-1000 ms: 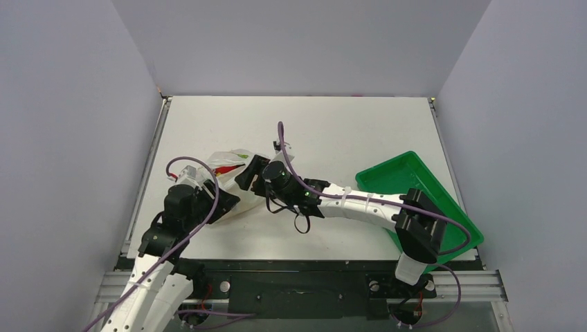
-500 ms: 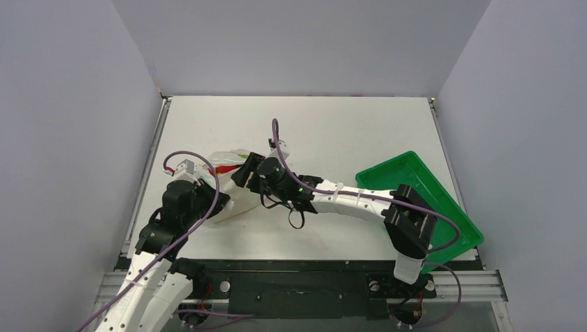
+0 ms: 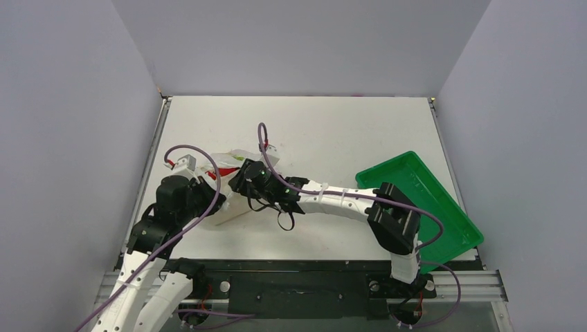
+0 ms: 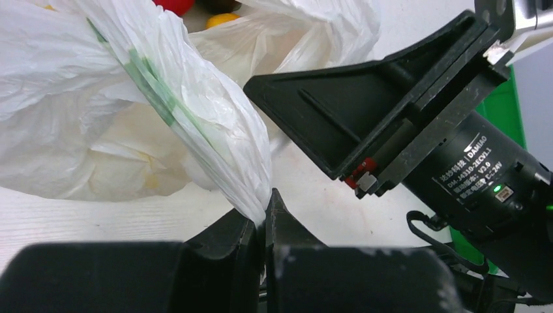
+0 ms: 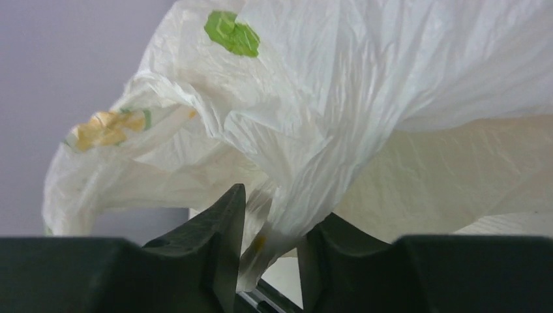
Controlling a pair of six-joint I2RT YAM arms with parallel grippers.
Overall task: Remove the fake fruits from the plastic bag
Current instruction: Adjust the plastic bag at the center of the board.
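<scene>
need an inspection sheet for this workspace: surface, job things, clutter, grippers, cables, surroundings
surface: white table, flat.
job's things: crumpled white plastic bag lying left of the middle; a red fruit and an orange-yellow fruit show at its opening.
clutter: green tray at the right side, partly under the right arm.
grippers: left gripper has its jaws shut on a fold of the bag; right gripper has its jaws either side of a bunch of bag film, grip not certain.
cables: purple cables loop above both wrists.
surroundings: grey walls on three sides; metal rail at the near edge.
</scene>
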